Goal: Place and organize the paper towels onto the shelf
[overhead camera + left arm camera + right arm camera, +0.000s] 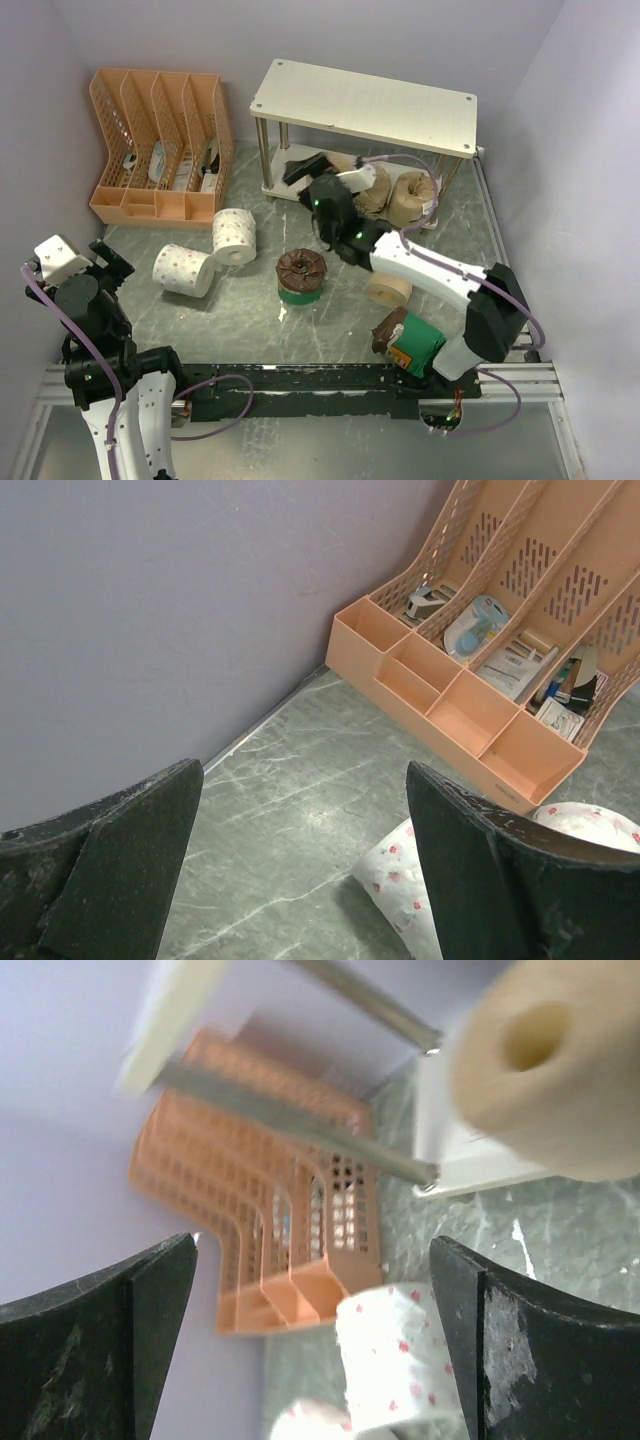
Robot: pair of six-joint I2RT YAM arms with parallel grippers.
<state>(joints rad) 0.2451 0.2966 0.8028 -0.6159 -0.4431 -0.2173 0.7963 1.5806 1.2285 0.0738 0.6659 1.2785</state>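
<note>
Over on the left, the left pincer (112, 262) is held high with its fingers spread and nothing between them. Just ahead and to its right lies the nearer white roll (183, 270), and past that the farther white roll (235, 235), both soft and dotted red. The orange slotted file rack (160, 140) stands further ahead.

In the middle, a brown-ended roll (301, 275) stands on end on the marbled table (240, 320), behind the right pincer (300, 168). That pincer is in front of the shelf (365, 105), fingers apart and empty. To its right two tan rolls (412, 195) lie on the lower board, a third may be hidden by the arm. Well behind it, near the arm's base, sit a loose tan roll (388, 290) and a green roll (415, 342) on its side.

To my eye the danger is in moving near the shelf. The wrist is close to the thin metal legs and the smooth pale boards, and a snag could shove the light shelf. A brush from the arm or its cable could send the round tan rolls off the edge. Squeezing too hard would crush the spongy paper.
</note>
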